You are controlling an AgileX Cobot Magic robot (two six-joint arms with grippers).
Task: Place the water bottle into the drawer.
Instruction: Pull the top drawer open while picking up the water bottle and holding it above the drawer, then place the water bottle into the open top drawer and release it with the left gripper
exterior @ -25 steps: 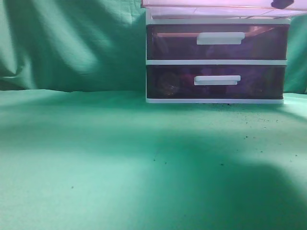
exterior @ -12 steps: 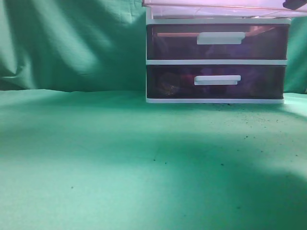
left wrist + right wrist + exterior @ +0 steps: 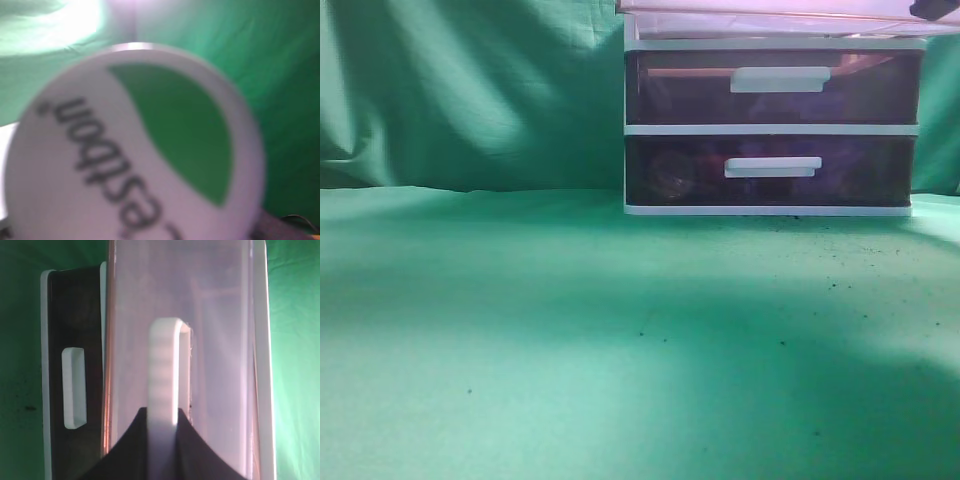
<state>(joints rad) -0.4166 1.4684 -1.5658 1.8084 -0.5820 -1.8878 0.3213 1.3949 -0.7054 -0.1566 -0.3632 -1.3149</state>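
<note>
The water bottle (image 3: pixel 130 150) fills the left wrist view: a blurred white round face with a green patch and dark lettering, held in the air before the green cloth. It covers the left gripper's fingers, which seem shut on it. The top drawer (image 3: pixel 220 340) is pulled out, and I see its translucent pinkish inside from above. My right gripper (image 3: pixel 163 440) is shut on its white bar handle (image 3: pixel 165 365). In the exterior view the drawer (image 3: pixel 770 12) shows only at the top edge, with a dark bit of the right gripper (image 3: pixel 932 8).
The white-framed drawer unit (image 3: pixel 770 130) stands at the back right on the green cloth (image 3: pixel 570 330). Its two lower drawers (image 3: pixel 770 88) (image 3: pixel 770 170) are shut. A green backdrop hangs behind. A lower drawer's handle (image 3: pixel 74 387) shows in the right wrist view.
The dark bit of the right gripper at the top edge has shifted a little to the right. The unit and lower drawers have not moved.
</note>
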